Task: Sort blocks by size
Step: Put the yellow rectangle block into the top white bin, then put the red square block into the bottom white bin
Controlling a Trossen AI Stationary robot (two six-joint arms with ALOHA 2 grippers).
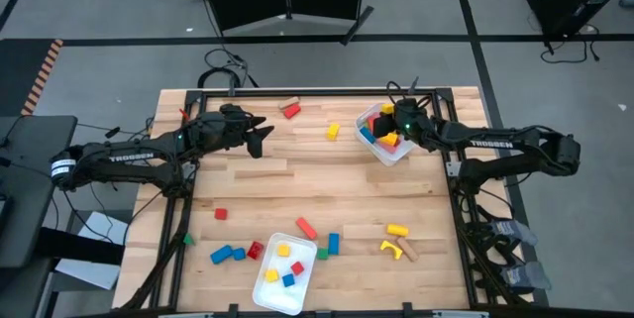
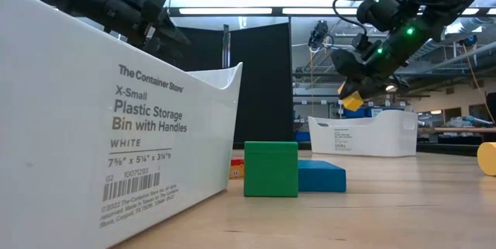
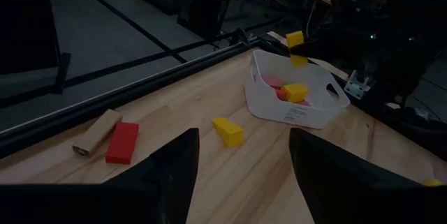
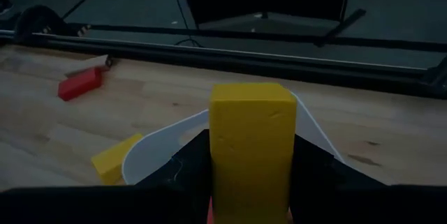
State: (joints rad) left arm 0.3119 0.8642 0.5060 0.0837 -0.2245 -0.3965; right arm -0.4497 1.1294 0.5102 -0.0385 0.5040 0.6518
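Observation:
My right gripper [image 1: 392,132] is shut on a yellow block [image 4: 251,140] above the far white tray [image 1: 388,150], which holds red, yellow and blue blocks. The block also shows in the low view [image 2: 353,100] and in the left wrist view [image 3: 295,40], clear of the tray [image 3: 293,116]. My left gripper [image 1: 264,140] is open and empty over the table's far left part, pointing toward the tray. A yellow block [image 1: 333,132] lies flat on the table between the grippers. A red block [image 1: 290,111] lies near the far edge. My right gripper pinches the yellow block's two opposite side faces [image 4: 218,161] between its two fingers. The fingers slant down from the table's right side. The block stands out past the fingertips [image 4: 188,168], lifted clear above the tray.
A second white tray [image 1: 269,293] at the near edge holds yellow, red and blue blocks. Loose blocks lie around it: blue and red ones [image 1: 238,253] at its left, red, green and blue ones [image 1: 327,244] at its right, yellow ones [image 1: 396,241] farther right. A wood-coloured block [image 3: 96,132] lies beside the red one.

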